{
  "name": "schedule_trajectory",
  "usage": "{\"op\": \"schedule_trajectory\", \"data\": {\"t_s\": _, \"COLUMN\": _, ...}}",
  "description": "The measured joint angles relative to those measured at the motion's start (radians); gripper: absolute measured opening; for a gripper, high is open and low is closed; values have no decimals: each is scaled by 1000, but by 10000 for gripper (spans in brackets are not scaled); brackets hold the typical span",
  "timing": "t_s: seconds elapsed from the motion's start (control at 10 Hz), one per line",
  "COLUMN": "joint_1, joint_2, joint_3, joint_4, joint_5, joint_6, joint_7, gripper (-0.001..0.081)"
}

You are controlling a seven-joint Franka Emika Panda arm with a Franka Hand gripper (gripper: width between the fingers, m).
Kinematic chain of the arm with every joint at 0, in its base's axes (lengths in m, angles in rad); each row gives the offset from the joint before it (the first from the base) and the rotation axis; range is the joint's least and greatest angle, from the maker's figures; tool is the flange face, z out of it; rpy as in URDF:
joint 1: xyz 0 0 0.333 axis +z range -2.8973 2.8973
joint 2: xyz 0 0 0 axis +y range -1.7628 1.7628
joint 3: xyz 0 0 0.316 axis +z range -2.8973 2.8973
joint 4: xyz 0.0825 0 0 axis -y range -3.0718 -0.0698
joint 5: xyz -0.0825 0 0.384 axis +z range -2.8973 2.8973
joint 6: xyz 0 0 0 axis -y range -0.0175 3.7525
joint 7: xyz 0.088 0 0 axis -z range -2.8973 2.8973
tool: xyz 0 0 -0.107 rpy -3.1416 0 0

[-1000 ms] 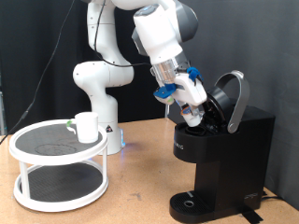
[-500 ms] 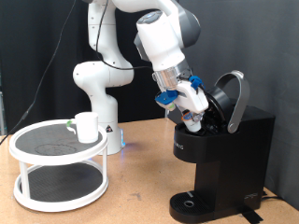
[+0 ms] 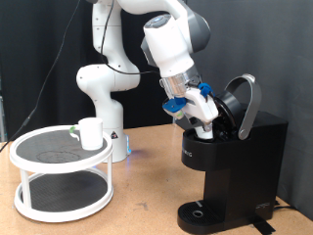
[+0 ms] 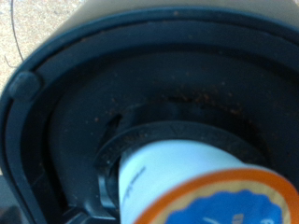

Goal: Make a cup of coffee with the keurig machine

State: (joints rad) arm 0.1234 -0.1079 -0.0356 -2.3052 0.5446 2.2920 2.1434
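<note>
Exterior view: keurig machine sits at the exterior view's right on the desk, black boxy body, round drip base low at its front. Its rounded lid is hinged up and tilted back, so the pod chamber is exposed. Gripper is right at that opening, just in front of the raised lid, angled down into the machine's top. Blue parts show on the hand above the white jaws. Can't tell from this view whether the jaws are spread or closed.

Wrist view: looking straight into the dark round chamber. A white pod with an orange rim and blue top fills the near part of the picture, sitting at the chamber's inner ring. Jaws don't show here either, so can't confirm a pinch on the pod.

Cup: plain white mug, upright on the top shelf of a white two-tier round rack at the exterior view's left, well apart from the machine. A small green mark shows on the cup itself, at its left side.

Arm's white base stands behind, between rack and machine. Dark cable hangs along the grey wall behind.
</note>
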Motion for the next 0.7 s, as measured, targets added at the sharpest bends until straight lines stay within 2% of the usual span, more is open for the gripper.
{"op": "schedule_trajectory", "data": {"t_s": 0.1, "joint_1": 0, "joint_2": 3, "joint_3": 0, "joint_4": 0, "joint_5": 0, "joint_6": 3, "joint_7": 0, "gripper": 704}}
{"op": "schedule_trajectory", "data": {"t_s": 0.5, "joint_1": 0, "joint_2": -1, "joint_3": 0, "joint_4": 1, "joint_5": 40, "joint_6": -7, "joint_7": -37, "gripper": 734}}
{"op": "schedule_trajectory", "data": {"t_s": 0.7, "joint_1": 0, "joint_2": -24, "joint_3": -4, "joint_4": 2, "joint_5": 60, "joint_6": -68, "joint_7": -73, "gripper": 734}}
